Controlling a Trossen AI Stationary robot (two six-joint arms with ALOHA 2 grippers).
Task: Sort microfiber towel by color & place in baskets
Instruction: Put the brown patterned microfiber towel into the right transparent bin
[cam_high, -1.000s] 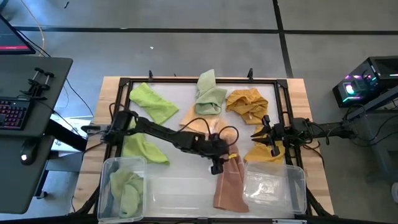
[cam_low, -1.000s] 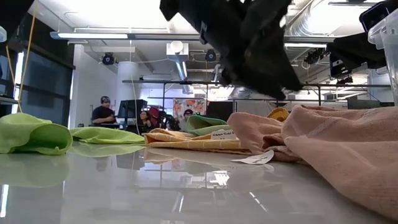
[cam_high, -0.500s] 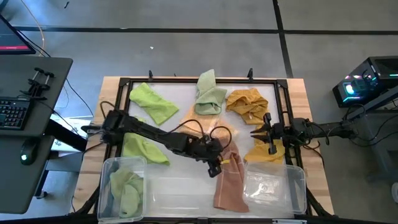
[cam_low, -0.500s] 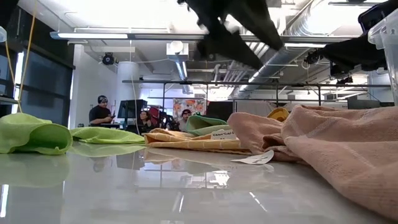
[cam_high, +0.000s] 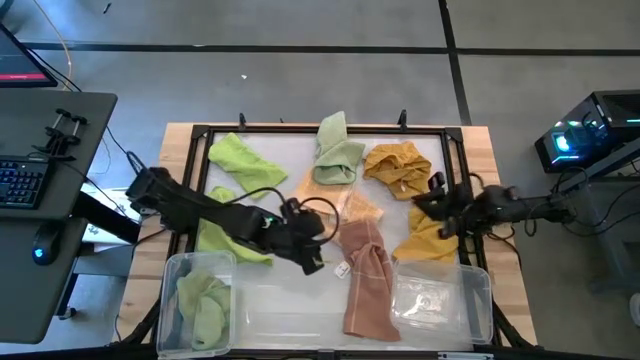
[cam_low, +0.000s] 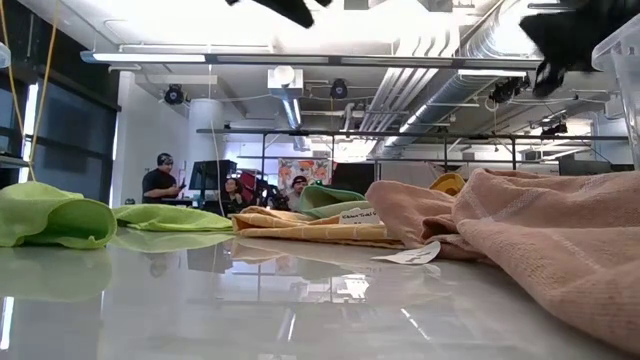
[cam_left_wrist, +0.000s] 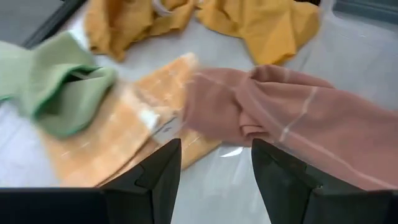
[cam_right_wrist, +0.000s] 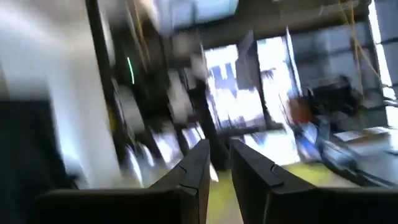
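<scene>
item: pink towel (cam_high: 368, 285), lying on the worktop. we note left gripper (cam_high: 312, 262) beside it, fingers spread, empty. right gripper (cam_high: 432, 205) above yellow towel (cam_high: 425, 240), fingers nearly closed, empty. green towel (cam_high: 205, 300) binned left, presumably by colour.

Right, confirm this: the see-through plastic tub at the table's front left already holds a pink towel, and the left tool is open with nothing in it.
Not pink: the high view shows a light green microfiber towel inside the see-through plastic tub. The left tool is indeed open and empty.
</scene>
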